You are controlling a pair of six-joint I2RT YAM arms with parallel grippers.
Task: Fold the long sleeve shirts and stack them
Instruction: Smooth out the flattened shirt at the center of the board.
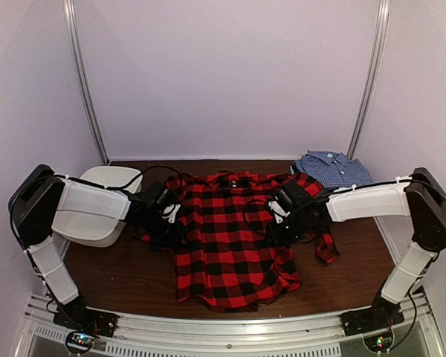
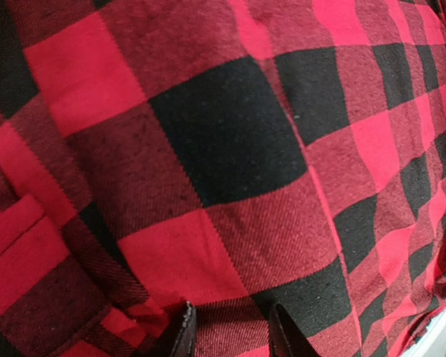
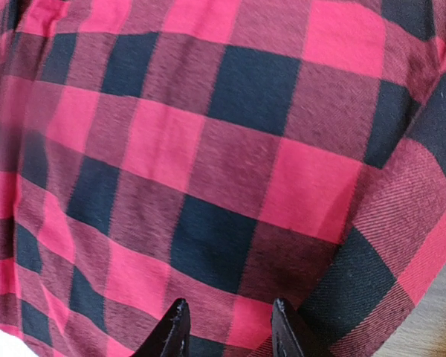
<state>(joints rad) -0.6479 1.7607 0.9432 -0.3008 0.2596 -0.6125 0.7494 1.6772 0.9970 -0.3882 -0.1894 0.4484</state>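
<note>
1. The arm bases (image 1: 78,316) sit nearest, bolted to a metal rail (image 1: 230,326) at the table's near edge. From there both arms can reach in over the cloth from either side.
2. The table (image 1: 119,275), dark brown, carries everything else.
3. The red-and-black plaid shirt (image 1: 230,245) lies spread flat at the table's middle, collar far and hem near. One sleeve trails off past the right arm. It looks laid out for folding, and that folding is not yet done.
4. The white tub (image 1: 111,177) stands at the far left, partly hidden behind the left arm and apart from the work.
5. The blue-and-white check shirt (image 1: 333,169) rests folded at the far right corner, just beyond the plaid one. I judge it to be the start of the stack.
6. The left gripper (image 1: 168,221) is on the plaid shirt's left shoulder area and the right gripper (image 1: 279,216) on its right shoulder area, likely placed for a fold inward. In each wrist view the fingertips are parted with plaid between them. Whether they pinch the cloth cannot be told.
7. No brand, label or writing can be read.
</note>
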